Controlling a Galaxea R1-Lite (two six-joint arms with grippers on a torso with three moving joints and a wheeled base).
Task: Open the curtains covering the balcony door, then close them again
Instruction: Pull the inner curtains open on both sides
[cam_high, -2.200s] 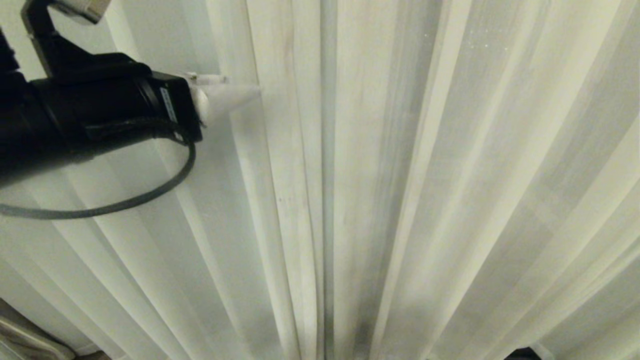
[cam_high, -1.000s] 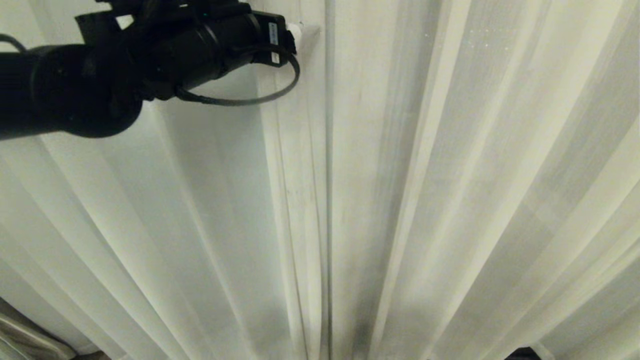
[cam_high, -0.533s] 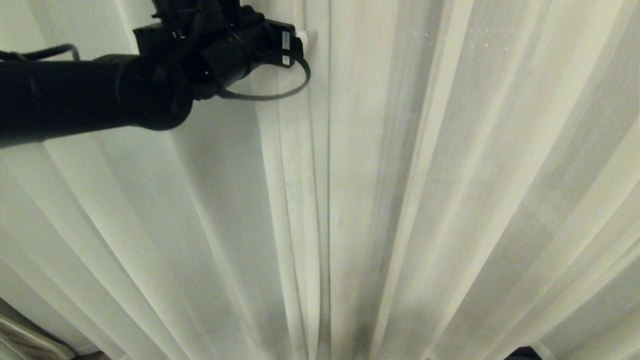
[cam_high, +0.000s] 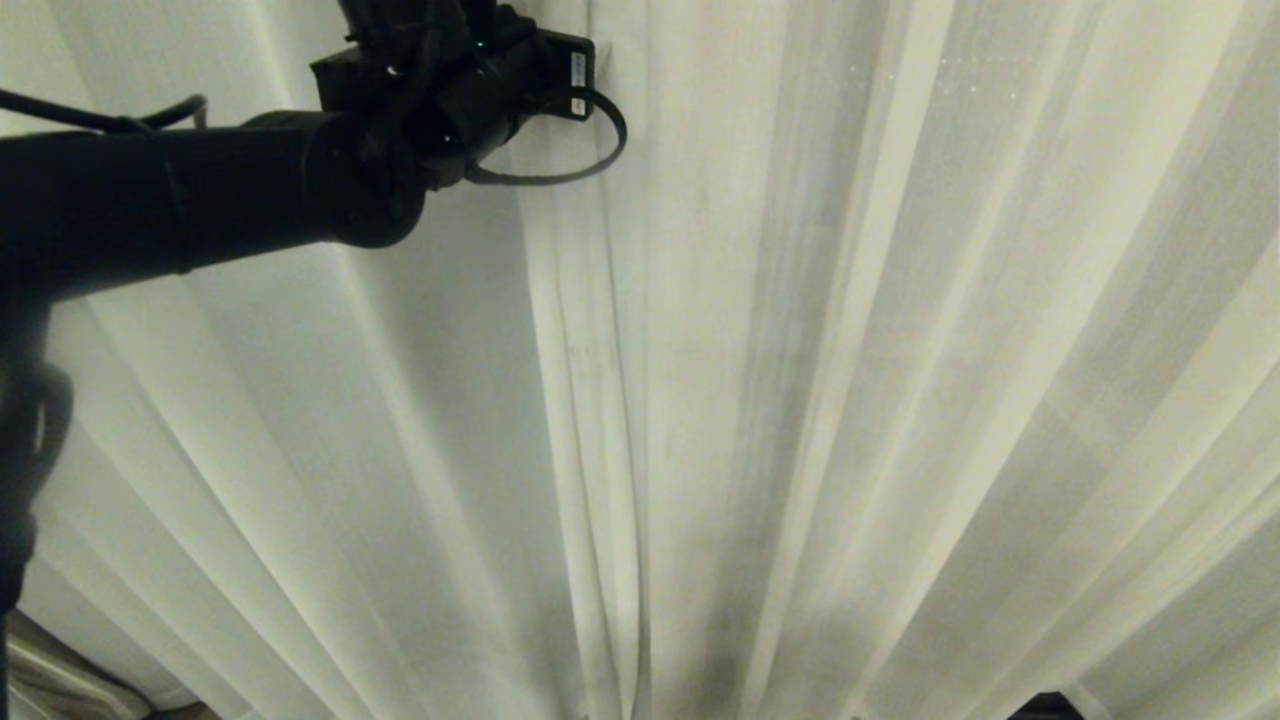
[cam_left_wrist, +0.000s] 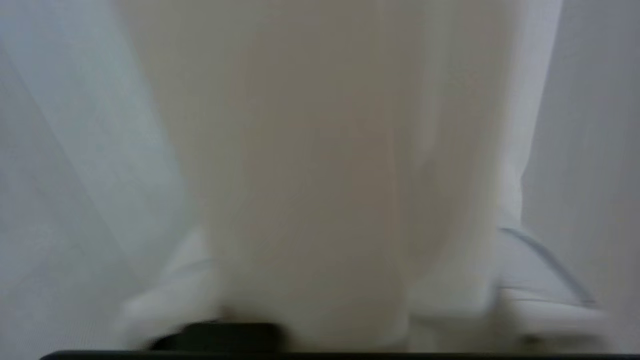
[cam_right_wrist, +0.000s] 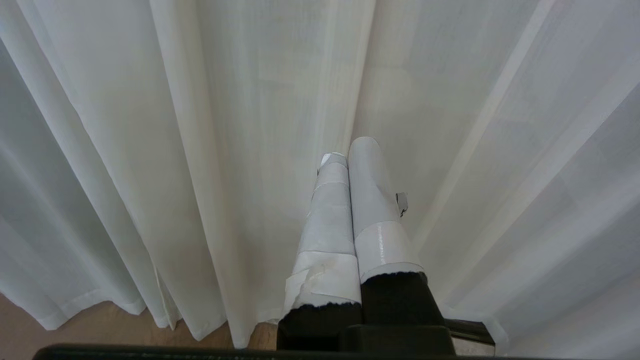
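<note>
The cream-white curtains (cam_high: 850, 350) hang drawn together across the whole head view, and the balcony door is hidden behind them. My left arm reaches in from the left, high up, with the left gripper (cam_high: 592, 62) pushed into the folds at the middle seam (cam_high: 640, 400). In the left wrist view a thick blurred fold of curtain (cam_left_wrist: 320, 165) fills the space in front of the gripper. My right gripper (cam_right_wrist: 345, 150) is shut and empty. It hangs low, pointing at the curtain (cam_right_wrist: 250, 100) just above the hem.
A strip of wooden floor (cam_right_wrist: 100, 325) shows below the curtain hem in the right wrist view. A dark object (cam_high: 1045, 706) sits at the bottom right edge of the head view, and a pale grey thing (cam_high: 50, 680) at the bottom left corner.
My left arm has risen and swung right, from the left panel to the middle seam. The gripper's white tip has sunk into the folds. The right arm has stayed still.
</note>
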